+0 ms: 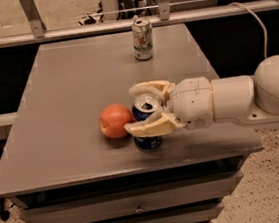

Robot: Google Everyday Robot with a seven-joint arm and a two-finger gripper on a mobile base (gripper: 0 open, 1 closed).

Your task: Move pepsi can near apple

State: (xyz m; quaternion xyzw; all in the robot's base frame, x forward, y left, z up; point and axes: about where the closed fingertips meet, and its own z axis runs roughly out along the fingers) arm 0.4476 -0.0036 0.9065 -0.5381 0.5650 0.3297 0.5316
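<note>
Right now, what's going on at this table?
The robot's arm reaches in from the right, and its gripper has its fingers closed on the upright pepsi can, near the front of the grey table. The can stands right beside the apple, apparently touching it. A white and green can stands at the far edge.

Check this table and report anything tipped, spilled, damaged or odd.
Nothing stands out. The pepsi can stands upright right beside the apple, near the front edge of the table, with the hand closed around it. The white and green can stands upright at the far edge. No spill is visible.
</note>
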